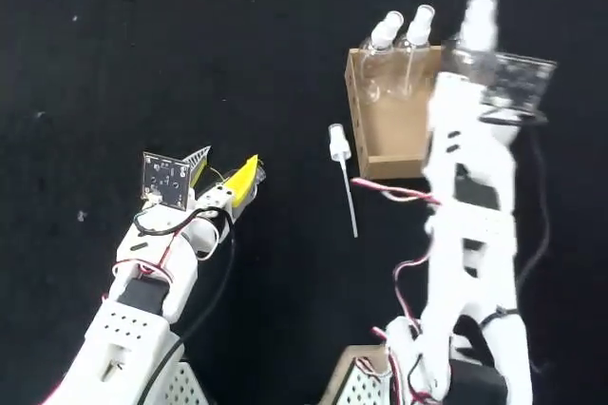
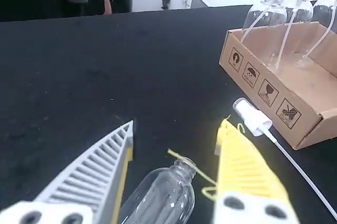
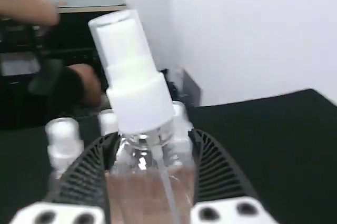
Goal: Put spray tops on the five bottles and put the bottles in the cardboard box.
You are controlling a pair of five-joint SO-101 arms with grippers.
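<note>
1. Black tabletop runs under both arms, with a white wall and dark furniture behind it.
2. At the left, the left gripper has its grey and yellow fingers splayed to either side of an uncapped bottle. The bottle sits deep between them with its open neck pointing away from the arm. This grip appears meant to steady the bottle so a top can be fitted.
3. Between that arm and the box, a loose spray top lies flat on the table. Its thin dip tube trails toward the near edge. It lies near the open neck and is likely the next part needed.
4. Just beside the spray top stands the cardboard box. Three capped bottles lean together at its far end, leaving bare floor nearer the arms for more.
5. At the right, the right gripper pinches a fourth capped bottle with its black fingers pressed to the clear body below the white top. It holds this bottle upright above the right side of the box. The bottle looks ready to go in alongside the other three.
</note>
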